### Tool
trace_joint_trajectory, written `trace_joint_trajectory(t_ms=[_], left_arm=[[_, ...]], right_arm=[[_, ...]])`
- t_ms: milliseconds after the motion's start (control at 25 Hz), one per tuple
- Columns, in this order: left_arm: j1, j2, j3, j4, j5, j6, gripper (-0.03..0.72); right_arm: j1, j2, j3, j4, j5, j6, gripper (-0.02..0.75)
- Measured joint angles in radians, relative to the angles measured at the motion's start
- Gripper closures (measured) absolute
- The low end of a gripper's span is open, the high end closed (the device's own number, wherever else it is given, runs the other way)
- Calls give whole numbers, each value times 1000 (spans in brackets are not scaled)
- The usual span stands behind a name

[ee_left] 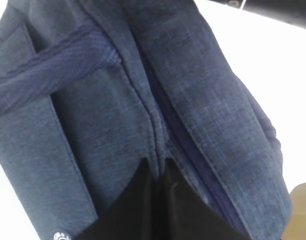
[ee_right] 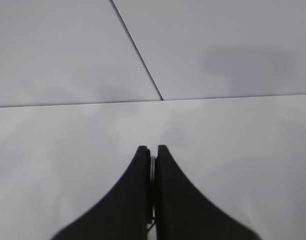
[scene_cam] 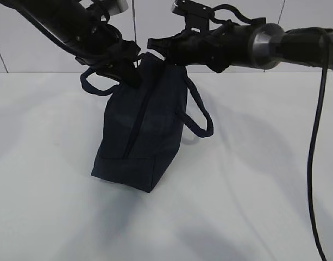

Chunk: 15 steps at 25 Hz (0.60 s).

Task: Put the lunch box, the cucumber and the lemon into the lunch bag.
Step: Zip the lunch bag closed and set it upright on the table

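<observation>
Both pairs of fingers are pressing fully together: the left gripper [ee_left: 157, 167] is pinching a fold of navy fabric at the top of the lunch bag [scene_cam: 142, 128], while the right gripper [ee_right: 153, 155] is clamping a thin silvery piece, too little of it showing to name. In the exterior view the bag is standing tilted on the white table [scene_cam: 253, 179], its bottom edge resting nearest the camera and its top end lifting toward the far wall where the two arms are meeting. The zipper [scene_cam: 140, 117] is running closed down the bag's middle. One handle [scene_cam: 201, 117] is drooping off the right side, the other [scene_cam: 98, 84] is looping out left. Bare tabletop is lying open left, right and near of the bag. A black cable [scene_cam: 314, 163] is hanging down at the right edge.
</observation>
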State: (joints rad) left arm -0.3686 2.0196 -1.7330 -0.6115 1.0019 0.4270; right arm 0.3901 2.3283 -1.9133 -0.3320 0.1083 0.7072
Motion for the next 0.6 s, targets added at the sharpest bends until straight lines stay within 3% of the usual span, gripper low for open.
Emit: trace_joint_trajectory(t_ms=[280, 520, 600], left_arm=[[2, 0, 0, -11, -26, -16, 668], [8, -4, 0, -27, -124, -22, 400], [8, -4, 0, -38, -158, -22, 364]], right_arm=[[0, -44, 0, 0, 56, 0, 738], [0, -48, 0, 0, 68, 0, 738], [-2, -48, 0, 0, 68, 0, 738]])
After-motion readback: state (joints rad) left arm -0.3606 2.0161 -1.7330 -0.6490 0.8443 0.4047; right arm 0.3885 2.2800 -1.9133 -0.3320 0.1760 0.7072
